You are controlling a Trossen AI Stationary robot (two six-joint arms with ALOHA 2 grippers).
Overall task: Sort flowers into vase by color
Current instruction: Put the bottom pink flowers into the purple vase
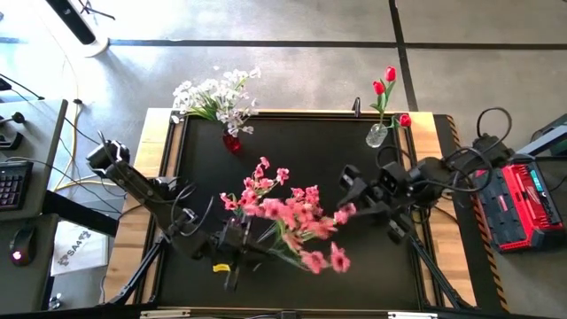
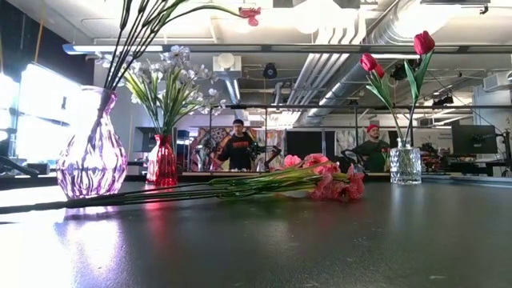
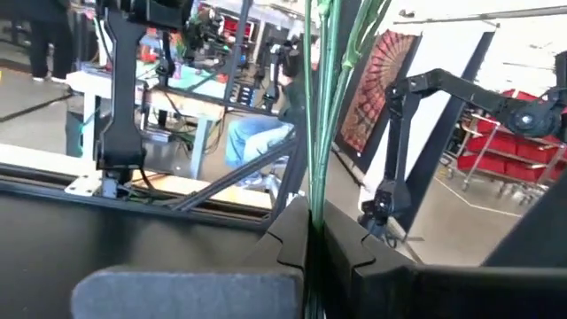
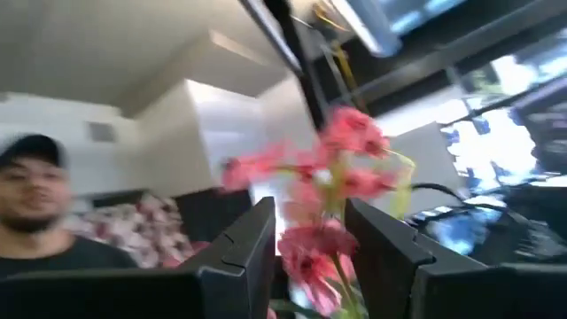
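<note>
Pink flowers [image 1: 283, 215] spread over the middle of the table. Some lie flat on it [image 2: 320, 182], their stems pointing left in the low view. My left gripper [image 1: 232, 246] [image 3: 310, 257] is shut on a few thin green stems. A purple vase [image 2: 92, 156] holds several dark stems that rise out of the low view. My right gripper [image 1: 350, 188] [image 4: 310, 257] stands open and raised beside the bunch, with pink blossoms [image 4: 341, 177] showing between and beyond its fingers. White flowers [image 1: 217, 96] stand in a red vase [image 1: 231, 142], and red tulips [image 1: 385, 84] in a clear vase [image 1: 377, 135]. My left gripper pinches a few green stems [image 3: 312, 190] between its two fingers, which come at them level and lie across them. The stems run on past the fingers, upward in the wrist picture. Of my right gripper I cannot tell whether its open fingers touch the pink blossoms.
The black mat is framed by a wooden table edge [image 1: 159, 177]. A red case [image 1: 523, 204] and cables lie off the table's right side, and a keyboard [image 1: 9, 182] off its left. People stand in the room beyond the far edge [image 2: 238, 148].
</note>
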